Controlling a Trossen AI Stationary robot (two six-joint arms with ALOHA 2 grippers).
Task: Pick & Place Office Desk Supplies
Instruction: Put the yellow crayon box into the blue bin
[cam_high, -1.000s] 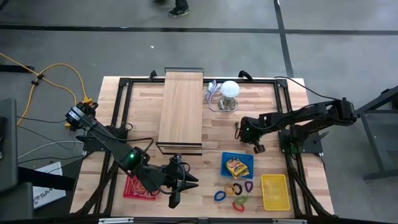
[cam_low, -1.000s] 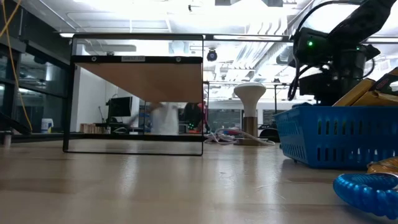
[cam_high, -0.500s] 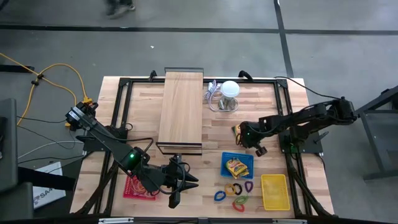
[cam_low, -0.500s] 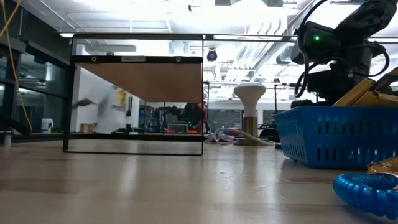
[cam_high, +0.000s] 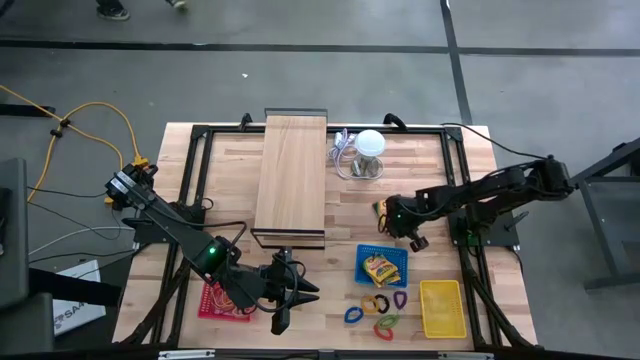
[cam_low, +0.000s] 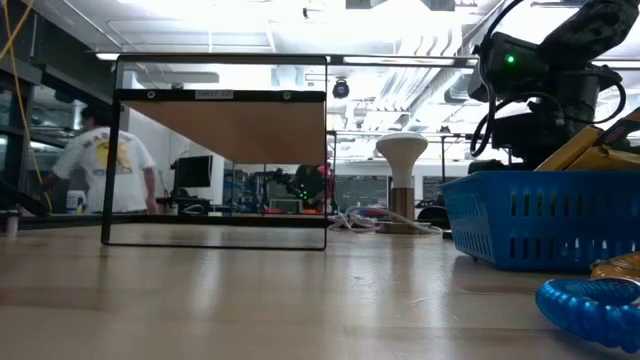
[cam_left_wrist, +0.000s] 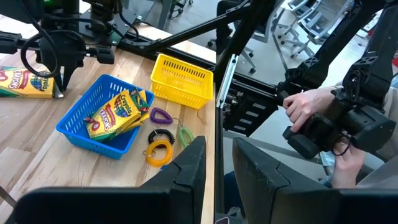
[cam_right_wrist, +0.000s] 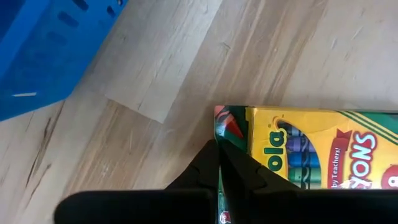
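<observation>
With its fingers shut, the right tool (cam_right_wrist: 219, 163) only touches the end of the crayon pack (cam_right_wrist: 311, 162), which lies on the tabletop (cam_high: 300, 270) just far of the blue basket (cam_high: 382, 267); the left tool (cam_high: 290, 300) waits part-open, empty, farther away.

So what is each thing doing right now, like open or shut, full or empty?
Right gripper: fingers shut on nothing, against the edge of a crayon box lying on the table.
Left gripper: fingers open, holding nothing.
Blue basket: holds crayon packs.
Yellow basket: empty.
Coloured clips: loose on the table.
</observation>
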